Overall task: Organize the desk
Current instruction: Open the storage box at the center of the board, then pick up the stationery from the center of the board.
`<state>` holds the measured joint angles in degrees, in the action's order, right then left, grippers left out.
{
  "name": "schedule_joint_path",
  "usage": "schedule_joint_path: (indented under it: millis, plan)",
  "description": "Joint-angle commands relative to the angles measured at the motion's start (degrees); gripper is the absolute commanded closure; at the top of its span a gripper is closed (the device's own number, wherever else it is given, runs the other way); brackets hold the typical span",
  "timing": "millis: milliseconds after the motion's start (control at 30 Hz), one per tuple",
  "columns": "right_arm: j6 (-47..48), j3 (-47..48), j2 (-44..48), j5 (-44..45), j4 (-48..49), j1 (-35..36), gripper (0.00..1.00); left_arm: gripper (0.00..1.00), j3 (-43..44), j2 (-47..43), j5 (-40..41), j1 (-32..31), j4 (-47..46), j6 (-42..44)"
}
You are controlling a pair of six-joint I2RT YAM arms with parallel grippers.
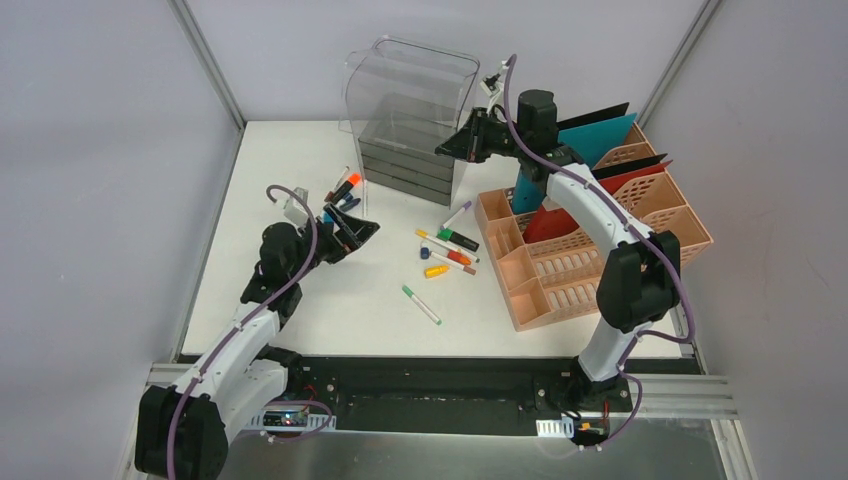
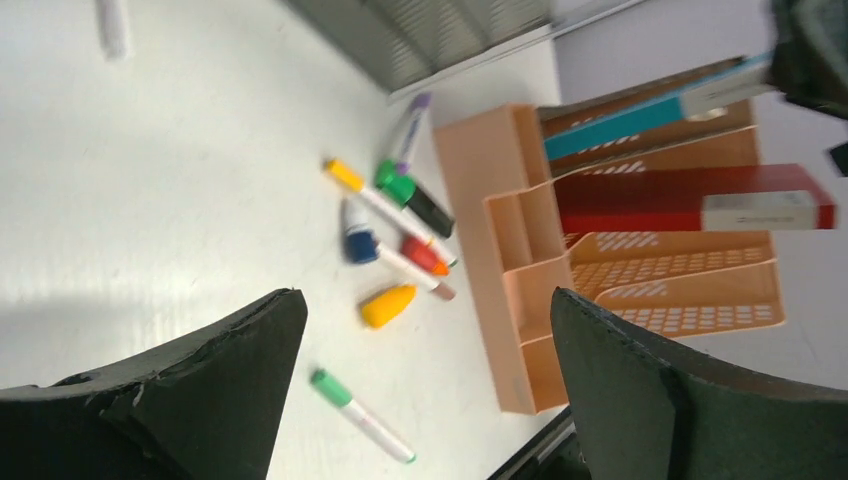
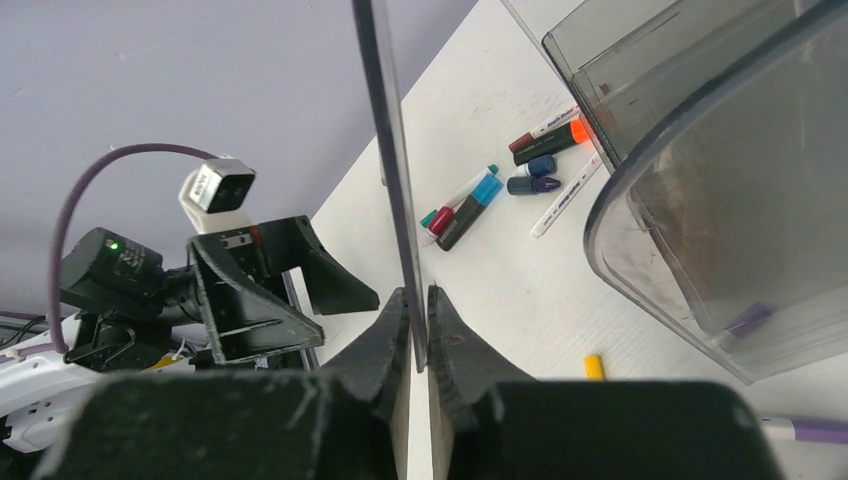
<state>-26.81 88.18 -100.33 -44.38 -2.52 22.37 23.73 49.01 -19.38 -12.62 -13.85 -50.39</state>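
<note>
The left gripper (image 2: 425, 296) hung wide open above the left side of the desk (image 1: 300, 300). The right gripper (image 3: 418, 296) pinched a faint clear wall of the drawer box (image 1: 410, 90).

Stock, as I count it from my console:
- Arms: two, left (image 1: 235, 345) and right (image 1: 600, 210).
- Drawer box (image 1: 410, 100): one, clear.
- Rack (image 1: 560, 290): one, peach.
- Folders in the rack: four; two black (image 1: 595, 113), one teal (image 1: 603, 137), one red (image 1: 552, 224).
- Markers and pens on the surface (image 1: 340, 300): seven in the middle (image 1: 447, 250), counting one green-capped pen (image 1: 421, 305) lying apart; roughly seven in the left heap (image 1: 343, 190), overlapping, so I cannot fix that figure.
- Yellow stub (image 1: 436, 271): one; cap or short marker, I cannot tell.
</note>
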Motion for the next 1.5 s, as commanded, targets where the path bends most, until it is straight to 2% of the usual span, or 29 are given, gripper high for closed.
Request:
schedule_joint_path:
  millis: [0,200,400,533,667,800,867,967,1233,1333,1467]
  plan:
    - [-1.87,-0.79,4.44,-0.17,2.26,-0.92,0.97,0.05,1.70,0.21,1.43,0.49,12.27,2.16]
    - [-2.27,-1.20,4.49,-0.27,3.01,-0.88,0.97,0.10,4.27,3.83,6.86,0.40,14.27,14.29]
    - [-2.71,-1.92,4.77,-0.27,4.36,-0.92,0.97,0.08,4.08,9.35,13.77,0.40,5.13,24.78]
    - [-2.96,-1.97,4.68,-0.34,4.80,-0.91,0.97,0.09,10.06,15.94,18.65,0.49,6.59,31.79]
    - [-3.24,-2.17,4.70,-0.36,4.96,-0.92,0.97,0.11,18.31,24.56,23.41,0.58,13.04,36.96]
    - [-3.33,-2.47,4.86,-0.36,5.22,-0.94,0.97,0.15,22.56,30.49,29.82,1.17,15.77,38.33]
    - [-3.43,-2.57,4.92,-0.36,5.33,-0.91,0.97,0.24,24.44,33.56,30.17,2.16,15.99,39.14]
    - [-3.22,-2.96,5.38,-0.23,5.40,-1.01,0.97,0.34,28.85,37.50,29.42,4.15,18.89,38.54]
    - [-2.99,-3.44,5.76,0.08,5.51,-1.10,0.97,0.44,31.60,43.88,24.00,6.79,20.50,35.37]
    - [-2.92,-3.53,5.67,0.08,5.51,-1.08,0.97,0.53,33.12,45.95,23.16,6.82,22.19,34.77]
    - [-2.87,-3.67,5.78,0.17,5.51,-1.16,0.97,0.55,34.75,48.05,22.07,6.82,23.57,34.10]
